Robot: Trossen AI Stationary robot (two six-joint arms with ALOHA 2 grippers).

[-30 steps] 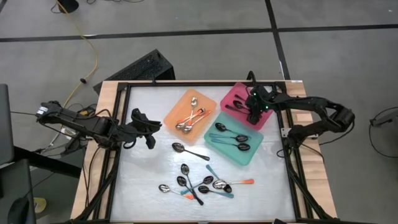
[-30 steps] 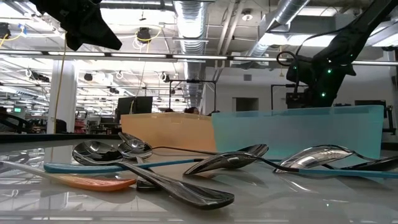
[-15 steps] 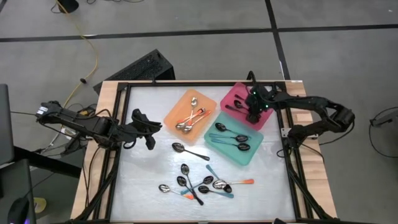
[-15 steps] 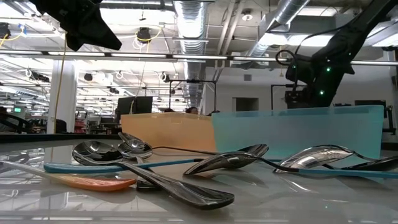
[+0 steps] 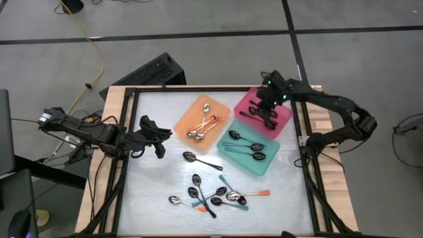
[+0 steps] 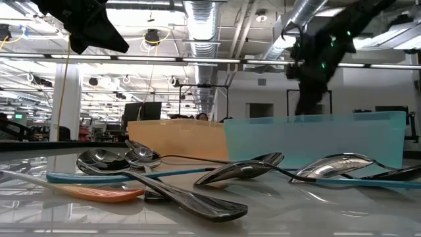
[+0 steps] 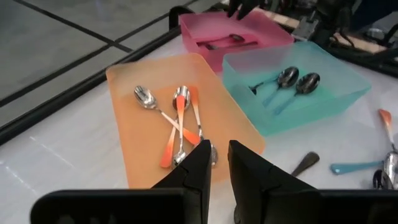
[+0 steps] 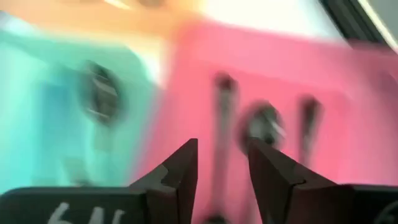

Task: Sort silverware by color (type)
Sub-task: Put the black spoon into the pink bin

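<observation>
Blurred, hidden and cut off

Dark spoons [image 8: 261, 127] in the pink rectangular plastic tray [image 8: 348, 93] smear with blur; the low view's translucent teal rectangular tray [image 6: 316, 135] hides that tray.
</observation>
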